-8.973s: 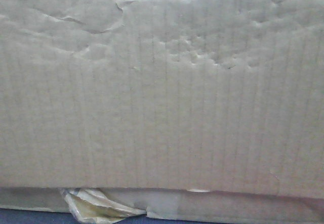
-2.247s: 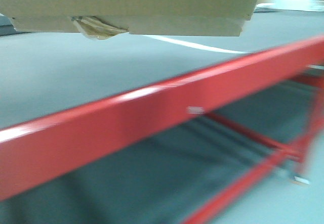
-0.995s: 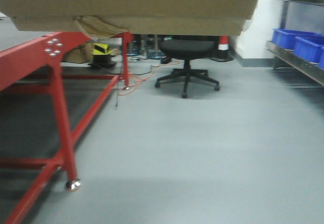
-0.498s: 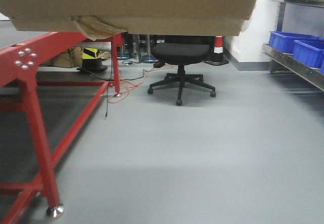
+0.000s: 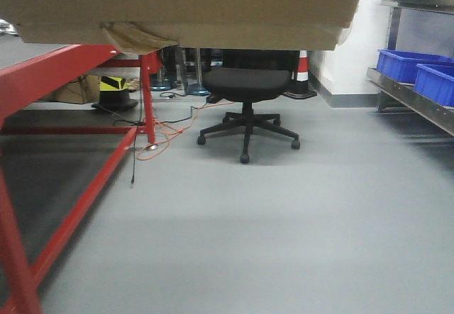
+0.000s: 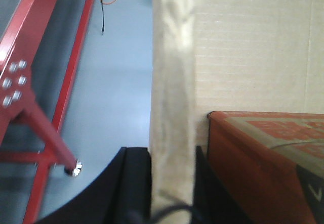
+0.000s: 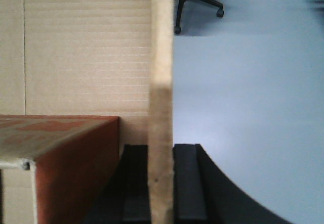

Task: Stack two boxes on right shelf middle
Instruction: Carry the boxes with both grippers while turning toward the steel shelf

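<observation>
A brown cardboard box [image 5: 184, 6] hangs across the top of the front view, with torn yellowish tape [image 5: 135, 36] curling from its lower edge. My left gripper [image 6: 171, 183] is shut on the box's left wall [image 6: 172, 82], one black finger on each side. My right gripper [image 7: 161, 183] is shut on the right wall [image 7: 161, 57] the same way. Inside the box lies a red-orange carton [image 6: 268, 153], also seen in the right wrist view as a red-orange carton [image 7: 61, 153]. The steel shelf [image 5: 415, 94] runs along the right edge.
A red metal table frame [image 5: 64, 80] stands at the left, with an orange cable [image 5: 167, 133] on the floor by its leg. A black swivel chair [image 5: 248, 94] sits straight ahead. Blue bins [image 5: 418, 66] rest on the shelf. Grey floor lies open in front.
The view has swung from the red table toward the open floor and shelf. Over the last second the table slid left and the chair came closer. The box stays held.
</observation>
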{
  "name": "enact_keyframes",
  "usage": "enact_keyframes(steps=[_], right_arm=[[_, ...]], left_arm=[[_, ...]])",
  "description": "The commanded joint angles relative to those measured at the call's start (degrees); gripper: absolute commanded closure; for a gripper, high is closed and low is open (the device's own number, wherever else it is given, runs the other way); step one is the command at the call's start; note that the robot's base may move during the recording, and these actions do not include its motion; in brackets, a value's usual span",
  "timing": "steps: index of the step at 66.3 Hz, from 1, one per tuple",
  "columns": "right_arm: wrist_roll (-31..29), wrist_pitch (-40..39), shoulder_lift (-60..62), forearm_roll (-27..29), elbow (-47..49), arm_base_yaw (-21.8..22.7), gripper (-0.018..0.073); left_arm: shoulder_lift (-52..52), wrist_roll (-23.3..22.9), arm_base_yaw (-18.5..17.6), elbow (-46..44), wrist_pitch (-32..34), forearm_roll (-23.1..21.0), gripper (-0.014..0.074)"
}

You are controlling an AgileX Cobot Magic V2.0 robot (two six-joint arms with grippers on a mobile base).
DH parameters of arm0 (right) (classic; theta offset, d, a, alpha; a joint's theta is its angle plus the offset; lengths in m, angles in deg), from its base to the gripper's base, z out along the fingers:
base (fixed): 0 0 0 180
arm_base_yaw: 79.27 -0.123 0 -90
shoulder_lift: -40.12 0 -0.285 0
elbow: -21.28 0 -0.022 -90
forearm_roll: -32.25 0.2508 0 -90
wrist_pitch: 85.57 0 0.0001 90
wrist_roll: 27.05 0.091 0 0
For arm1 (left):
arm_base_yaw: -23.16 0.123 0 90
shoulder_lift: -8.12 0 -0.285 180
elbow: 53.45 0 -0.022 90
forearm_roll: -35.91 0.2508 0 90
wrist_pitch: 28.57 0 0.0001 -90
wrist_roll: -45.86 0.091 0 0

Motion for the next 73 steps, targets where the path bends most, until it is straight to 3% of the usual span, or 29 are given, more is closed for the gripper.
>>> enact_keyframes(steps=[1, 50, 73], right_arm=[[0.1, -2.28, 0.81, -1.79, 0.57, 0.05, 0.0711], [0.1, -2.77, 0.81, -1.79, 0.57, 0.05, 0.0711], [0.1, -7.79, 0.81, -1.79, 0.57, 0.05, 0.0711]], left_arm=[[0.55, -0.6, 0.29, -0.8, 2.73, 1.0, 0.0708], [0.55, -0.6, 0.29, -0.8, 2.82, 1.23, 0.0708], [0.55, -0.6, 0.29, -0.8, 2.82, 1.92, 0.0708]])
